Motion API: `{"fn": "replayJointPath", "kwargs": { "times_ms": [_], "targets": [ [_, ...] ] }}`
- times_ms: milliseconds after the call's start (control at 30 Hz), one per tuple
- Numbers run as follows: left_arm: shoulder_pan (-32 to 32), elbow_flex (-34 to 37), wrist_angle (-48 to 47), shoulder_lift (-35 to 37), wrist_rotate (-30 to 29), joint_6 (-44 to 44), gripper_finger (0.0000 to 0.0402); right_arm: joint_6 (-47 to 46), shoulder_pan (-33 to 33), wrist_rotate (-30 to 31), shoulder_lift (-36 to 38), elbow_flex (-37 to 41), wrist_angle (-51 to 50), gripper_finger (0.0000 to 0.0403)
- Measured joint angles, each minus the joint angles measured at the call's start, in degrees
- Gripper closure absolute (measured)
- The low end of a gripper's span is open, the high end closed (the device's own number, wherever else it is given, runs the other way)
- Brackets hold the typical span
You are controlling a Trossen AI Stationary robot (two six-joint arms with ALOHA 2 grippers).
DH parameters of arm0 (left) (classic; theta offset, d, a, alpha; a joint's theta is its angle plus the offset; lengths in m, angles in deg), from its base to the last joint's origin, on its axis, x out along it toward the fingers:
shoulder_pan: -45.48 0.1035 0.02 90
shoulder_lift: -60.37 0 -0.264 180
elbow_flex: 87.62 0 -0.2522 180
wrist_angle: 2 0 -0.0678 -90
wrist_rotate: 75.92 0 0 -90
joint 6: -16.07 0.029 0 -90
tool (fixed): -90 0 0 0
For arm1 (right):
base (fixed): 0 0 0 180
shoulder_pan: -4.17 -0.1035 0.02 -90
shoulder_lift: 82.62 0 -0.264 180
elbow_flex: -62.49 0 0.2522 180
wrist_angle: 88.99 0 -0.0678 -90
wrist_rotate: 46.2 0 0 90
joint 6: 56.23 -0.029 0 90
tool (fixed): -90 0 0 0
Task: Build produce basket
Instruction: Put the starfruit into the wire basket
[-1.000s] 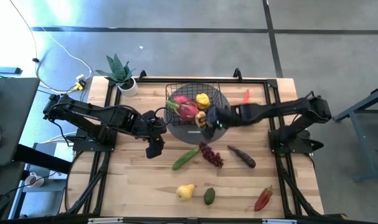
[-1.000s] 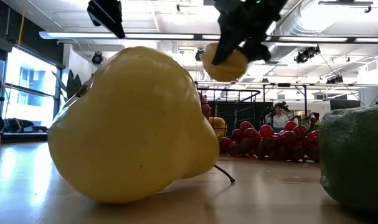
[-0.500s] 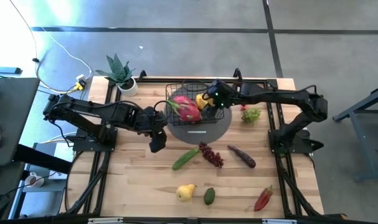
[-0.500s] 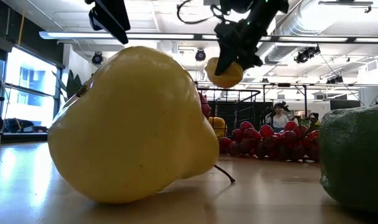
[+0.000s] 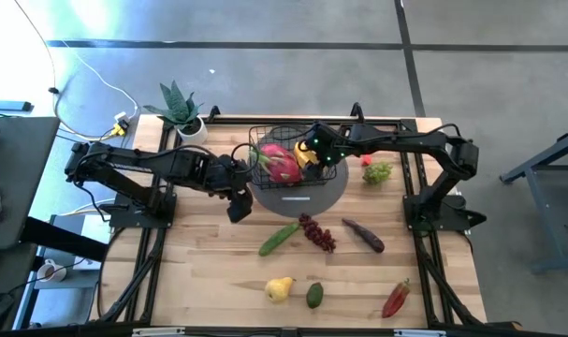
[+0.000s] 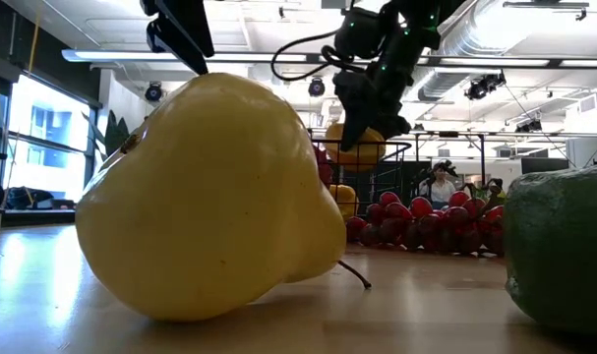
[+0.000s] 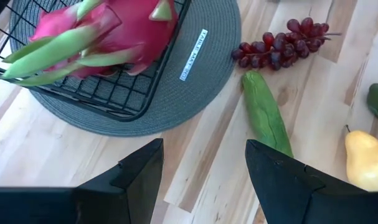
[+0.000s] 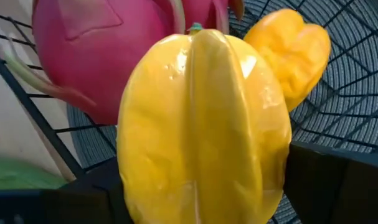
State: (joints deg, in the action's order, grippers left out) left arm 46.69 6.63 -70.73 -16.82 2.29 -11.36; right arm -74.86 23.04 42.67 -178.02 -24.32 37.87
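One ridged yellow starfruit (image 8: 204,124) sits pinched in the right gripper (image 5: 313,155) over the black wire-mesh basket (image 5: 332,139); next, release. Left gripper (image 7: 201,165) waits beside, fingers spread

potted green plant (image 5: 178,107) sits upper left of the frame on the wooden worktop (image 5: 209,271), round grey mat (image 5: 307,197) lies centre, and a person (image 6: 441,183) sits far off, right of centre in the low view.

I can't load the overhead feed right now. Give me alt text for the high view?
The right hand holds a yellow starfruit over the black wire basket, which already holds a pink dragon fruit. The left hand hangs open beside the basket's grey mat. A cucumber, purple grapes and a pear lie on the wooden table.
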Motion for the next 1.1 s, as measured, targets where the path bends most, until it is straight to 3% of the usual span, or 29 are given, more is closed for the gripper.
{"fn": "replayJointPath", "kwargs": {
  "times_ms": [267, 533, 900, 1100],
  "targets": [
    [-0.04, 0.0, 0.01, 0.0, -0.29, -0.01, 0.0185, 0.74, 0.3, -1.53, 0.0, 0.0, 0.03, 0.01],
    [-0.04, 0.0, -0.03, 0.0, -5.39, 0.03, 0.0186, 2.34, 0.28, -1.17, 0.0, 0.02, 0.23, 0.0099],
    [-0.04, 0.0, -0.07, -0.02, -5.38, -0.91, 0.0181, 5.53, 0.25, -8.24, 0.0, 0.02, 0.31, 0.0098],
    [0.15, 0.0, -0.38, -0.02, -5.37, -0.42, 0.018, 3.26, 0.38, -6.65, 0.0, 0.02, 0.22, 0.0098]
  ]
}}
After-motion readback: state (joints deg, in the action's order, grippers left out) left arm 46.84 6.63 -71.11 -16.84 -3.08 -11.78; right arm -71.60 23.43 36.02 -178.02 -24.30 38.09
